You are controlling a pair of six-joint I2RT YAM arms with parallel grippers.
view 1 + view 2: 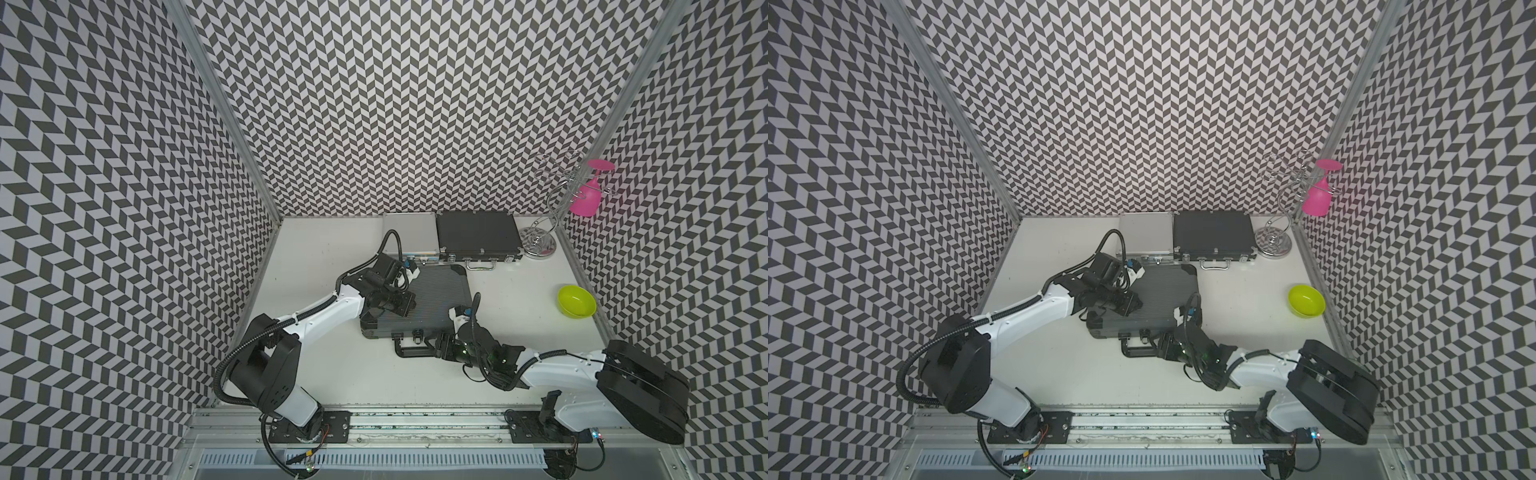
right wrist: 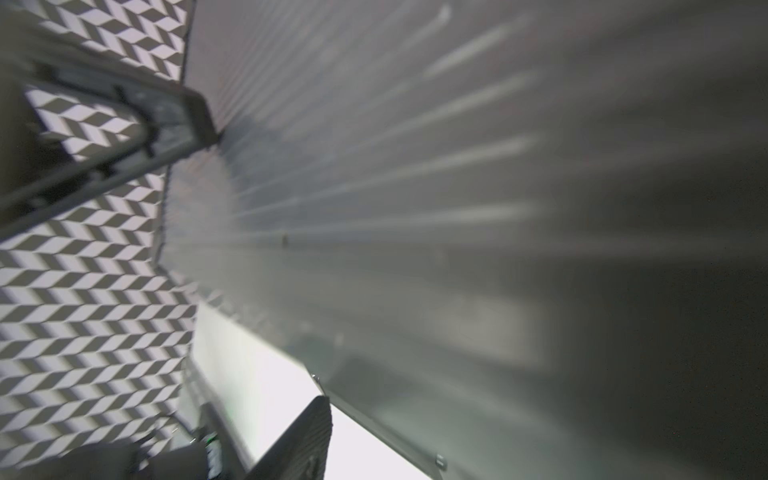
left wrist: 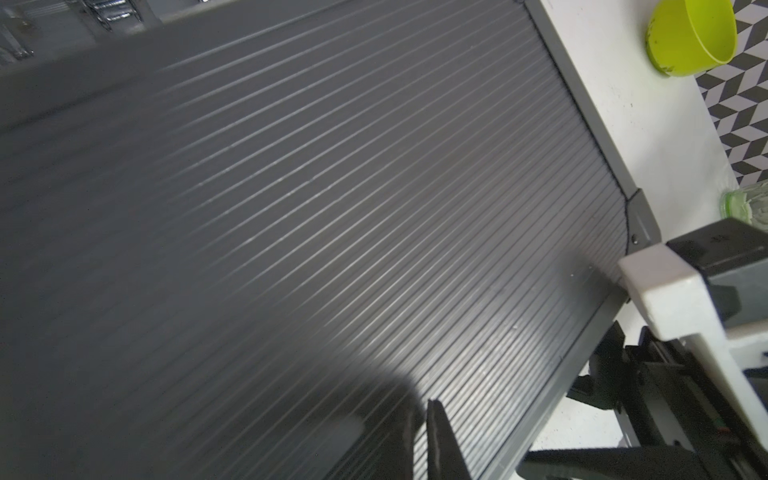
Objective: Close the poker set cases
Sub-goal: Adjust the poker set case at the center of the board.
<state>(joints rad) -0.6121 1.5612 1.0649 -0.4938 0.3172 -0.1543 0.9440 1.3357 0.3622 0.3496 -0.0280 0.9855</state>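
Observation:
The large ribbed black case [image 1: 436, 299] lies flat mid-table with its lid down and its black handle [image 1: 409, 351] toward the front. My left gripper [image 1: 411, 306] rests shut on the ribbed lid [image 3: 332, 208], its fingertips [image 3: 436, 419] together and holding nothing. My right gripper [image 1: 436, 345] is low at the case's front right corner, beside the handle. One of its fingers [image 2: 305, 436] shows right up against the case's blurred wall [image 2: 457, 291]; the other is hidden. The small silver case [image 1: 409, 237] and the medium black case [image 1: 478, 237] lie lid-down by the back wall.
A lime green bowl [image 1: 577, 302] sits near the right wall. A chrome wire rack [image 1: 540, 243] with a pink glass [image 1: 586, 199] hanging on it stands in the back right corner. The patterned walls enclose the table on three sides.

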